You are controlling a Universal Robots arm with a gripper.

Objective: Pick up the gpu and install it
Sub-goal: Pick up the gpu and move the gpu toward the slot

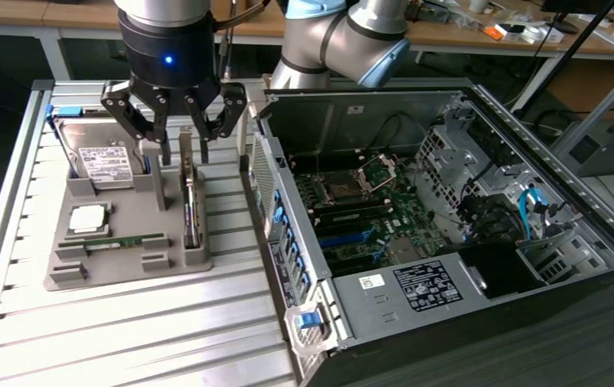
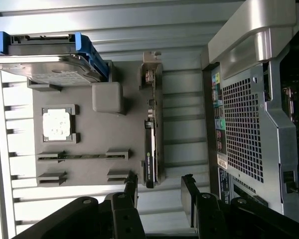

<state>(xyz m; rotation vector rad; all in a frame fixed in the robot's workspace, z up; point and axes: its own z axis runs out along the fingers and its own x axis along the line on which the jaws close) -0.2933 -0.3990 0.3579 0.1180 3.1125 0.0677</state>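
The gpu (image 1: pixel 190 197) is a thin dark card standing on edge in a slot along the side of the grey tray (image 1: pixel 124 270) nearest the computer case. A silvery bracket sits at its far end. My gripper (image 1: pixel 184 143) hangs open above the gpu, nearer than that far end, one finger on each side, gripping nothing. In the wrist view the gpu (image 2: pixel 152 124) runs as a narrow strip toward my gripper (image 2: pixel 160 191). Its near end lies between the dark fingertips (image 2: pixel 189 194), closer to one of them.
The tray also holds a silver hard drive (image 1: pixel 103 157) in a blue carrier, a square processor (image 1: pixel 89 216) and a slim green memory stick (image 1: pixel 114 240). The open computer case (image 1: pixel 285 210) stands at the exterior view's right, its motherboard (image 1: pixel 367 218) exposed. The slatted metal table (image 1: pixel 124 339) runs underneath.
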